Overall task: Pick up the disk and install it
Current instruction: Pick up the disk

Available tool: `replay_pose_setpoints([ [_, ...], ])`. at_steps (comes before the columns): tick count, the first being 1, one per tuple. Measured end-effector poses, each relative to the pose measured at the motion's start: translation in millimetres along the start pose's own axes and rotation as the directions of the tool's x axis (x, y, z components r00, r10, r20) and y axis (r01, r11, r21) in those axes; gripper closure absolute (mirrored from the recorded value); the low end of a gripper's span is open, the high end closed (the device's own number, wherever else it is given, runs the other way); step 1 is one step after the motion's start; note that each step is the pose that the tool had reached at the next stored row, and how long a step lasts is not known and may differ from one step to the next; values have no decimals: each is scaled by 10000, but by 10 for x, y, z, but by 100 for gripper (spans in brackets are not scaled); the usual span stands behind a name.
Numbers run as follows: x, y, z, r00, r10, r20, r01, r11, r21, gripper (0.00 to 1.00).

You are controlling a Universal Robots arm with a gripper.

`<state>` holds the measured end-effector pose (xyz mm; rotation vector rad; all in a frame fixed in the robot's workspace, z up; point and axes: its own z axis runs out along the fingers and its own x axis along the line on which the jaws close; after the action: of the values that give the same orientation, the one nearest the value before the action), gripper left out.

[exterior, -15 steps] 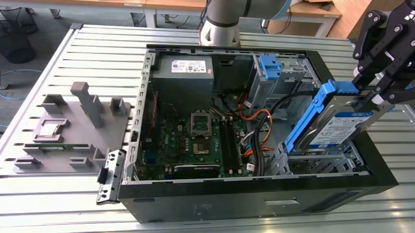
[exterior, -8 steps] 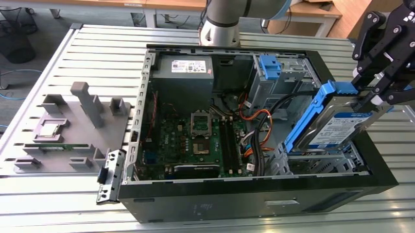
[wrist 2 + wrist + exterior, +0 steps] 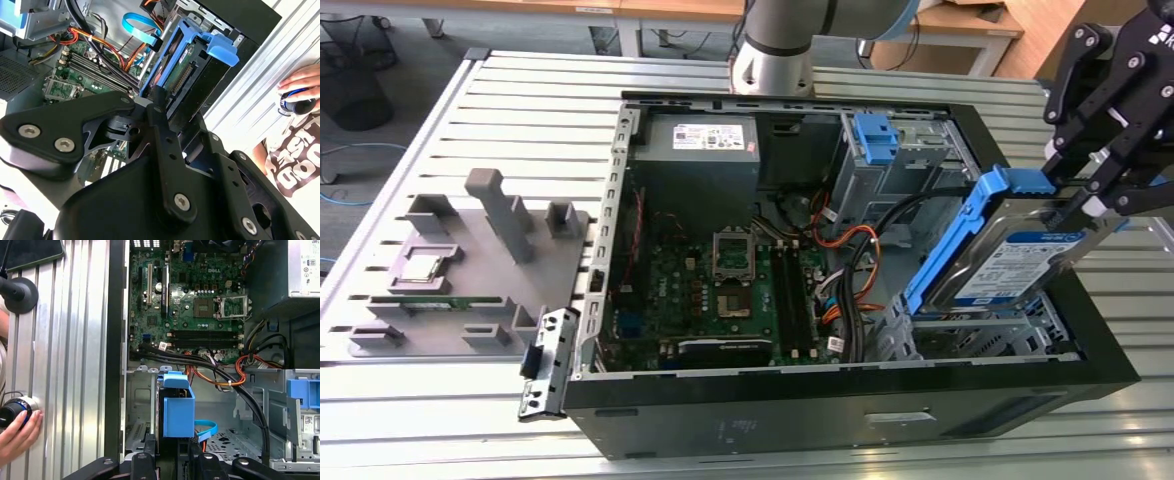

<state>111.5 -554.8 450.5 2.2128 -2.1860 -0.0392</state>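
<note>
Holding the disk tilted above the open computer case.
The gripper is clamped on its upper end, over the drive bay at the exterior view's right.

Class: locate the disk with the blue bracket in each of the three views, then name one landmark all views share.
Exterior view: the disk hangs tilted in the gripper, above the computer case's corner at the exterior view's right.
Second wrist view: the disk sits just beyond the gripper.
First wrist view: the disk is seen end-on, between gripper and motherboard.
Shared landmark: the motherboard.
</note>
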Motion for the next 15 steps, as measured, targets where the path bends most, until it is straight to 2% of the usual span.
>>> replay_pose_setpoints([
  [5,-1,4,10,10000,-1,2,1,10000,2,65],
  [15,5,1,120,10000,1,0,-1,10000,2,65],
])
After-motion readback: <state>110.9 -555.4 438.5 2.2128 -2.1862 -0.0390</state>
